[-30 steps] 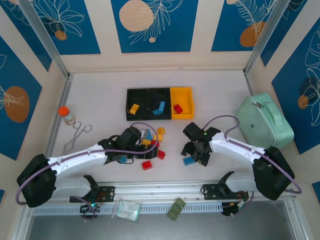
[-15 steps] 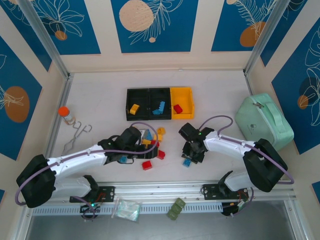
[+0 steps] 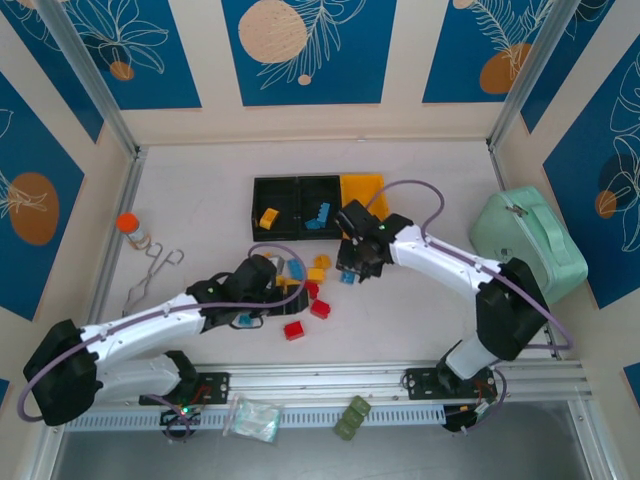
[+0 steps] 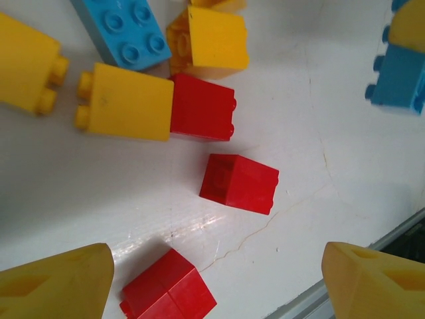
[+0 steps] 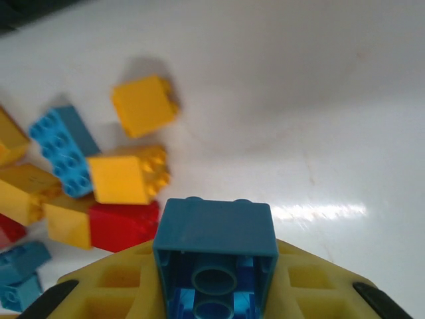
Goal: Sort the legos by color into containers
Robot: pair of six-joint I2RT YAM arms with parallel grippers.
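Blue brick (image 5: 215,229): likely light, rigid, slick; pinch flat sides.
Right gripper (image 5: 216,289): clenched on it.
Left gripper (image 4: 216,282): spread wide.

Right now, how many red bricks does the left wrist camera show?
3. One red brick lies against a yellow brick, a second alone at the centre, a third at the bottom edge. More may lie outside this view.
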